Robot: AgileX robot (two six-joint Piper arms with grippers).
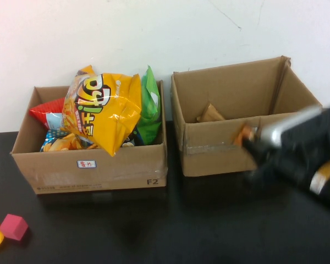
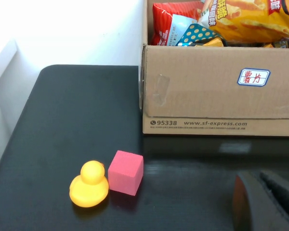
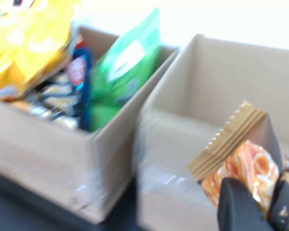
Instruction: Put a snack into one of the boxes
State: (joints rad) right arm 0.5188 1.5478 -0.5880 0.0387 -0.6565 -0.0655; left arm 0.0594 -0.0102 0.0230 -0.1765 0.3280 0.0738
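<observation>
My right gripper (image 1: 248, 144) is shut on an orange snack packet (image 1: 243, 133) with a tan crimped edge, held at the front wall of the right cardboard box (image 1: 220, 151). In the right wrist view the packet (image 3: 241, 161) sticks out from between the black fingers of the gripper (image 3: 260, 195), in front of the box (image 3: 221, 82). A small tan packet (image 1: 210, 114) lies inside that box. My left gripper (image 2: 260, 192) sits low over the black table, near the left box (image 2: 207, 96), fingers together and empty. It is out of the high view.
The left box (image 1: 93, 170) is heaped with snacks: a big yellow chip bag (image 1: 102, 104), a green bag (image 1: 150, 104), a red bag (image 1: 47, 111). A yellow duck (image 2: 89, 185) and a pink cube (image 2: 126, 172) lie on the table's front left.
</observation>
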